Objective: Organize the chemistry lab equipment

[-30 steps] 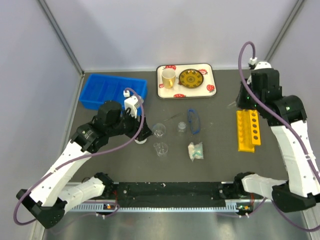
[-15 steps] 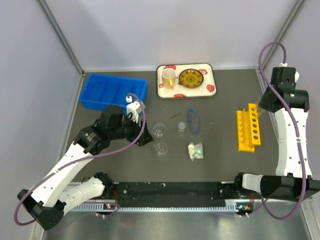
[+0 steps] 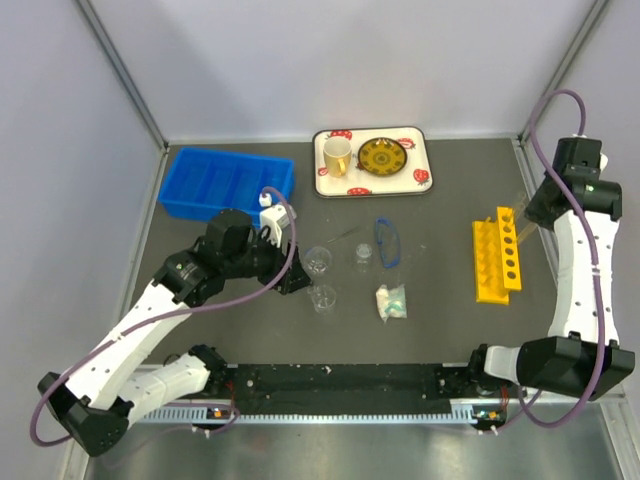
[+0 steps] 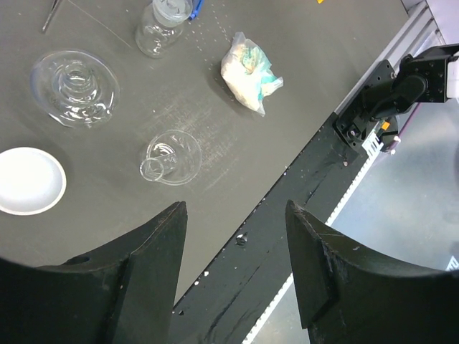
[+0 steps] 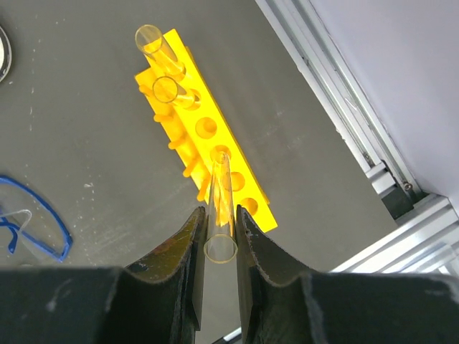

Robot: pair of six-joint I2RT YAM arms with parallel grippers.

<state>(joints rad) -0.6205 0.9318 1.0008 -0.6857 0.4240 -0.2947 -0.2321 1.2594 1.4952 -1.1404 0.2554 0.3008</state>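
Two arms: the left gripper hangs spread and empty, with a small beaker sitting just ahead of its jaws. The right gripper pinches a thin tube, whose long axis points at an empty hole in the yellow rack below.

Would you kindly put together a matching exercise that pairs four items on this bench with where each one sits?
Items: 1 thin clear tube; 2 yellow mug; 3 white-and-teal packet; 4 blue bin.
Places: A on the patterned tray; B far-left of the table; C gripped in the right claw; D on the table near the goggles.
Pairs: 1-C; 2-A; 3-D; 4-B.
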